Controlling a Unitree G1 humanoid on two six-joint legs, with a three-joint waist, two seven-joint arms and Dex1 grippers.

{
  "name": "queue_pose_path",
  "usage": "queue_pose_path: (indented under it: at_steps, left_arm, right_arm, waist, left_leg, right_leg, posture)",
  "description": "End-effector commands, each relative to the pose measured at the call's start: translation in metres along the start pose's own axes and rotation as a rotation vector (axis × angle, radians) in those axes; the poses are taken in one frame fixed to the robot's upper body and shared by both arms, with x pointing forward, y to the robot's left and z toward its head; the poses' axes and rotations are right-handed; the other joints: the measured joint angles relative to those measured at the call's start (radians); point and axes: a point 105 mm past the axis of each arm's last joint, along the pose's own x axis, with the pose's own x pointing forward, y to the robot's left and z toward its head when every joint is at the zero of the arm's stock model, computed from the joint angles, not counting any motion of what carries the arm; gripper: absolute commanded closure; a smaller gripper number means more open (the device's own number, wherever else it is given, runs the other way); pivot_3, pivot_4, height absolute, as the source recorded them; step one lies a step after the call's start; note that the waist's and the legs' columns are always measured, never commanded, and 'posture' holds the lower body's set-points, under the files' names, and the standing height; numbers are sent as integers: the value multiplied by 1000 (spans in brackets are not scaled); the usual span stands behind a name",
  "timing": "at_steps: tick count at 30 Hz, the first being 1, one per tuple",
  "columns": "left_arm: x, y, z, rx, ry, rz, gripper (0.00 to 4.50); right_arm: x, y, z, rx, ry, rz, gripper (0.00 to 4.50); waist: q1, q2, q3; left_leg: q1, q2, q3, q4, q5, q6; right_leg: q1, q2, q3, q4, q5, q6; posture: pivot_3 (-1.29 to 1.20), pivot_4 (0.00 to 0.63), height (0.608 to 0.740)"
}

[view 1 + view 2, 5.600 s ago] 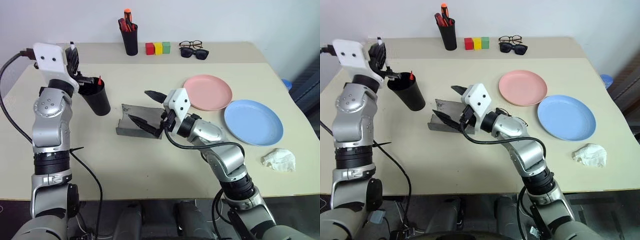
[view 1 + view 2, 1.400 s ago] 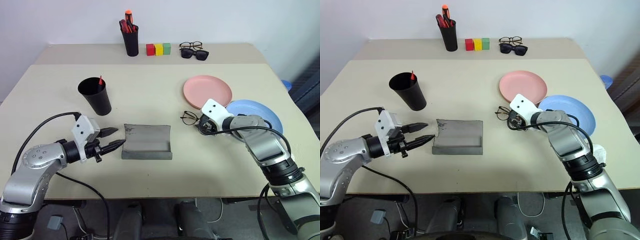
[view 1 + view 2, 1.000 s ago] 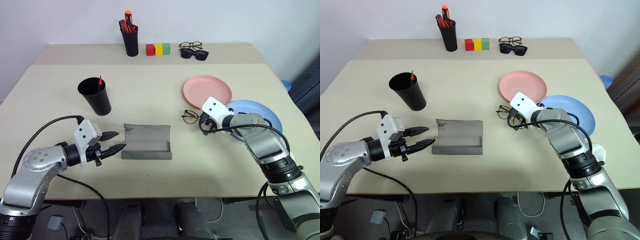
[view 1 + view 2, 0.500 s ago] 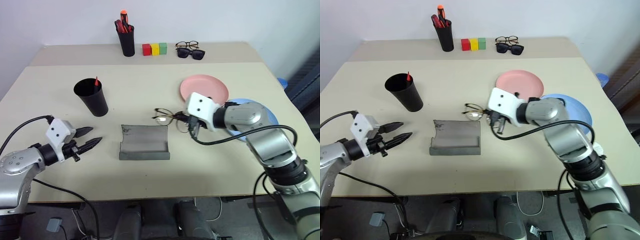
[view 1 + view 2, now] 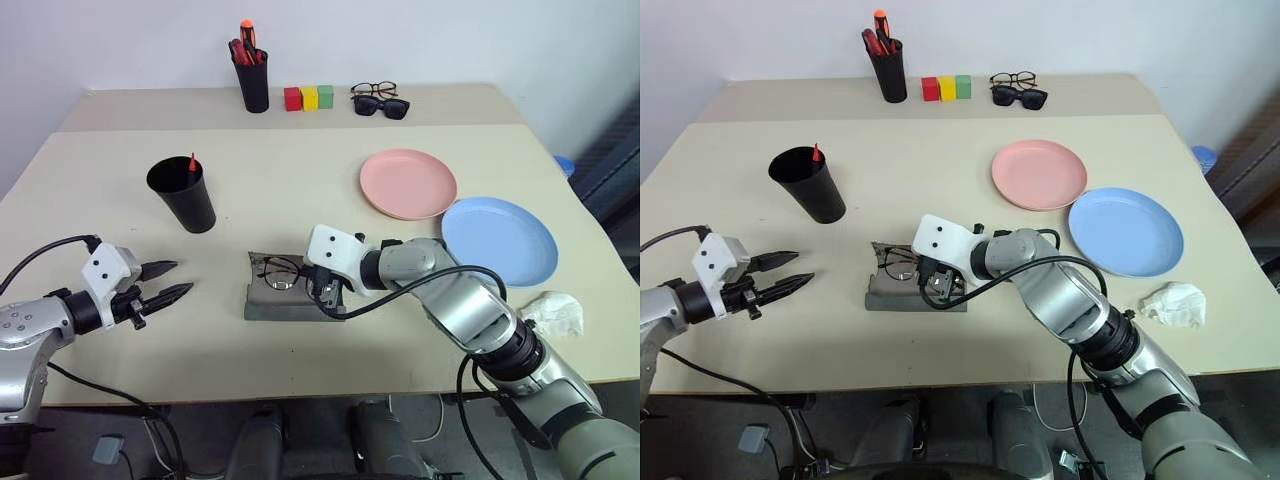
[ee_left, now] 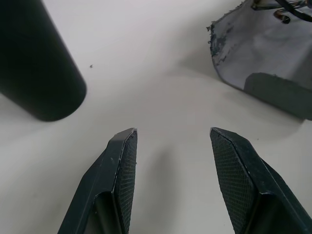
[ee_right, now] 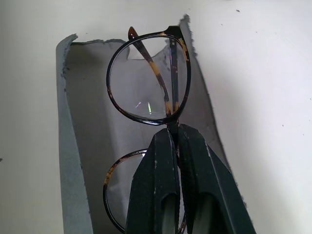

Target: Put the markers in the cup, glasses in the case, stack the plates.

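The left gripper (image 5: 168, 281) hovers low over the table (image 5: 300, 190) with its fingers spread, holding nothing, left of the grey case (image 5: 262, 305). The right gripper (image 7: 176, 134) pinches the glasses (image 7: 146, 92) at the bridge, holding them over the open case. Behind stands the black cup (image 5: 182, 193), a red-tipped marker (image 5: 192, 161) in it. Farther right lie the pink plate (image 5: 408, 184) and blue plate (image 5: 499, 240), side by side.

Silver arms, white wrist blocks, black cables, black-fingered right gripper (image 7: 176, 139)
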Motion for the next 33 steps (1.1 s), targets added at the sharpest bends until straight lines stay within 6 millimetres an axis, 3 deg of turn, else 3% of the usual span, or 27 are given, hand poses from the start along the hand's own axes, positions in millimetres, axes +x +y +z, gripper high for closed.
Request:
queue_pose_path:
  at_steps: [1, 2, 5, 8, 9, 11, 14, 18, 21, 24, 28, 33]
  left_arm:
    - [4, -1, 9, 33, -23, -1, 2077]
    - [5, -1, 10, 36, -25, -1, 2077]
    - [7, 1, 13, 40, -36, 5, 2077]
    - [10, 5, 23, -2, -79, 12, 2077]
    - [13, 10, 30, -59, -115, 29, 2344]
    - [19, 16, 45, -123, -163, 40, 2937]
    - [46, 4, 74, -117, -174, -39, 4422]
    - [84, -21, 95, -127, -67, -184, 4473]
    - [110, -23, 109, -159, -25, -222, 4473]
    - [122, -32, 102, -137, 89, -304, 4473]
    - [136, -44, 73, -104, 312, -424, 4473]
    - [131, -53, 73, -74, 331, -550, 4473]
  right_arm:
    - [0, 7, 6, -56, -18, 4, 4470]
    - [0, 8, 5, -71, -12, 8, 4470]
    - [-2, 8, 5, -112, -20, 20, 3536]
    - [-7, 2, 13, -116, -56, 4, 2143]
    - [-9, -1, 15, -115, -68, -4, 1649]
    - [-15, -6, 20, -110, -91, -14, 1625]
    - [-31, -15, 26, -106, -152, -33, 1625]
    - [-61, -10, 23, -159, -218, -5, 1625]
    - [-80, -8, 7, -100, -210, -14, 1625]
    - [-91, -10, -4, -29, -216, -57, 1625]
    - [-110, -9, -23, 47, -190, -107, 1625]
    - [-119, -3, -33, 93, -170, -128, 1625]
  waist:
    - [-1, 0, 0]
    - [0, 0, 0]
    - [0, 0, 0]
    - [1, 0, 0]
    - [1, 0, 0]
    - [2, 0, 0]
    - [4, -1, 0]
    - [20, -1, -1]
    - [26, -1, 0]
    - [17, -1, 0]
    - [6, -1, 0]
    - [-1, 0, -1]
  left_leg:
    - [0, 0, 0, 0, 0, 0]
    - [0, 0, 0, 0, 0, 0]
    - [0, 0, 0, 0, 0, 0]
    - [0, 0, 0, 0, 0, 0]
    - [0, 0, 0, 0, 0, 0]
    - [0, 0, 0, 0, 0, 0]
    - [0, 0, -1, 1, 0, 0]
    - [-1, -2, -2, 2, 0, 0]
    - [-1, -2, -2, 3, 0, 0]
    - [-1, -2, -1, 4, 0, 0]
    - [0, -3, -1, 4, 0, 0]
    - [0, -3, -1, 5, 0, 0]
  right_leg:
    - [0, 0, 0, 0, 0, 0]
    - [0, 0, 0, 0, 0, 0]
    - [0, 0, 0, 0, 0, 0]
    - [0, 0, 0, 0, 0, 0]
    - [0, 0, 0, 0, 0, 0]
    - [0, 0, 0, 0, 0, 0]
    - [1, 0, -1, 0, 0, 0]
    - [3, 0, -3, 0, 0, 1]
    - [3, 1, -3, 0, 0, 1]
    - [2, 4, -3, 1, 0, 1]
    - [3, 4, -3, 1, 0, 0]
    - [4, 4, -3, 1, 0, 1]
  posture:
    - [0, 150, 740]
    - [0, 150, 740]
    - [0, 150, 740]
    - [0, 150, 740]
    - [0, 150, 740]
    - [0, 150, 740]
    - [0, 150, 740]
    - [0, 150, 740]
    - [0, 150, 740]
    - [0, 150, 740]
    - [0, 150, 740]
    - [0, 150, 740]
